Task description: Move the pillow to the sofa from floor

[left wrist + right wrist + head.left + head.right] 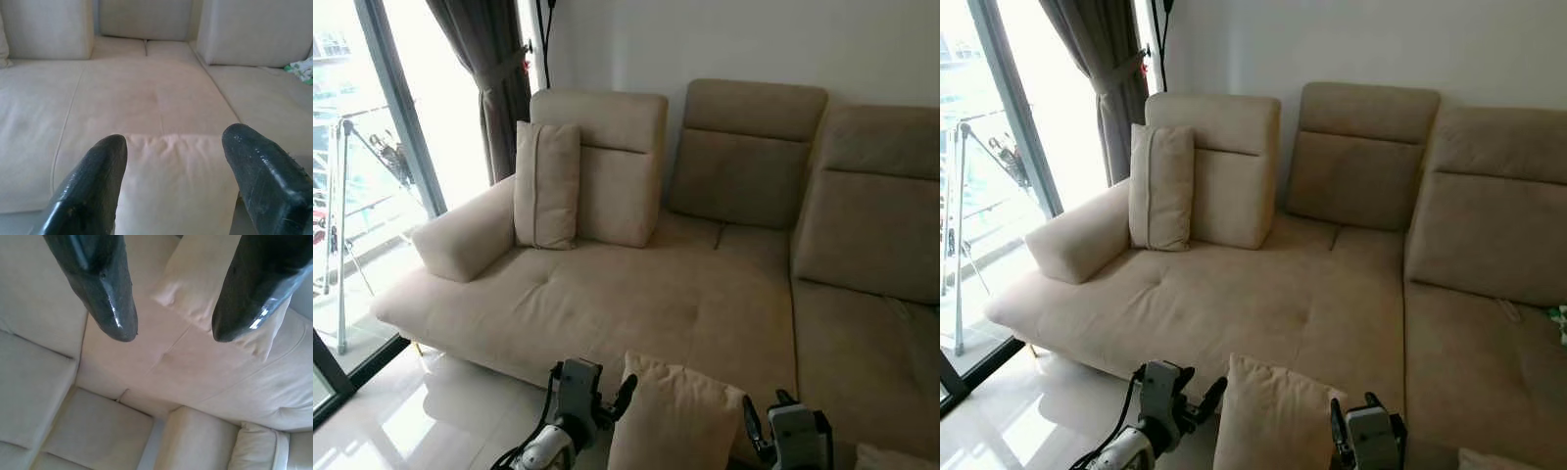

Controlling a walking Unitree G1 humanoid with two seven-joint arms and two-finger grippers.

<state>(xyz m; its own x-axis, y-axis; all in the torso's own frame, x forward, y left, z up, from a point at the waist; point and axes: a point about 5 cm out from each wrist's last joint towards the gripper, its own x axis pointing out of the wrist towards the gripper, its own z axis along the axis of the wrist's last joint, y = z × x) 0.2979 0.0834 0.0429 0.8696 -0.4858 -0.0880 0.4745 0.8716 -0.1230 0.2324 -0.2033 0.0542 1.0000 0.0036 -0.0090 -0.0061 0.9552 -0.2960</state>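
Observation:
A beige pillow stands upright at the front edge of the beige L-shaped sofa, between my two arms. My left gripper is at the pillow's left side, not touching it. In the left wrist view its fingers are spread wide with the pillow's top edge between them. My right gripper is at the pillow's right side. In the right wrist view that gripper is open, with a pillow corner behind one finger.
A second beige pillow leans upright against the sofa's left backrest. A green and white item lies on the right seat. Glass doors and a dark curtain are to the left, above glossy floor tiles.

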